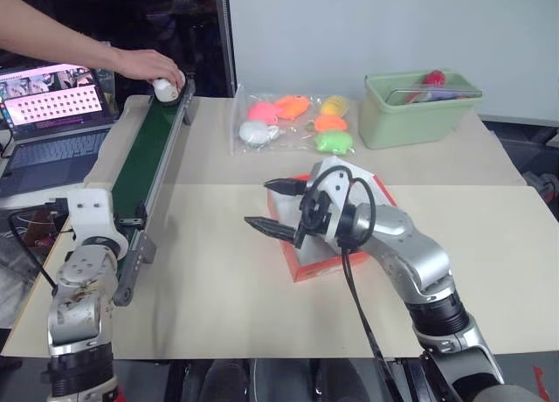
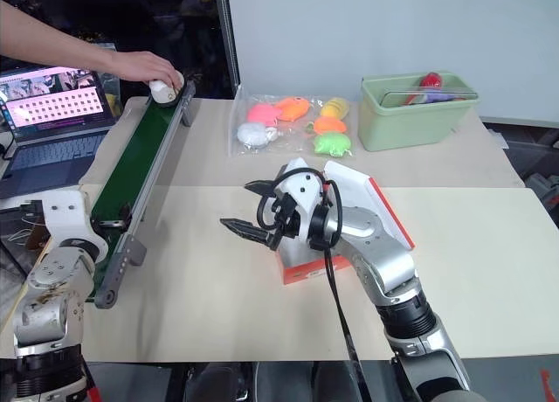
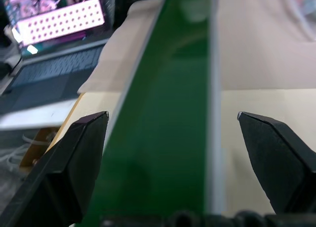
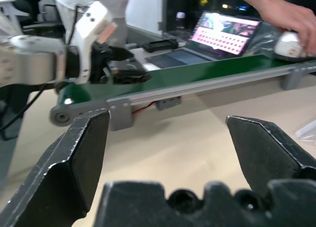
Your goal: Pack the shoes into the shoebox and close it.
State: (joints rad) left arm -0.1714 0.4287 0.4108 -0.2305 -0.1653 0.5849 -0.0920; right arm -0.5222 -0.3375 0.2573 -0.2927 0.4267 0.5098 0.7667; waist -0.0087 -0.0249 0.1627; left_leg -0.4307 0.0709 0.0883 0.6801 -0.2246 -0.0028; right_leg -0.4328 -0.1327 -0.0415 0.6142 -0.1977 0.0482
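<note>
A person's hand (image 1: 144, 65) holds one white shoe (image 1: 164, 89) on the far end of the green conveyor belt (image 1: 144, 162). The same shoe (image 4: 289, 43) appears in the right wrist view under that hand. The orange-red shoebox (image 2: 301, 272) lies on the table's middle, partly hidden beneath my right arm, with a white surface facing up. My right gripper (image 1: 272, 207) hovers just left of the box, pointing left, open and holding nothing. At the belt's near end my left gripper (image 3: 173, 116) is open, its fingers (image 3: 84, 138) spread to either side of the belt.
A laptop (image 1: 52, 114) sits left of the belt. At the back of the table lie a clear bag of bright plush toys (image 1: 293, 122) and a pale green bin (image 1: 419, 109). Beige mats cover the table (image 1: 218, 306).
</note>
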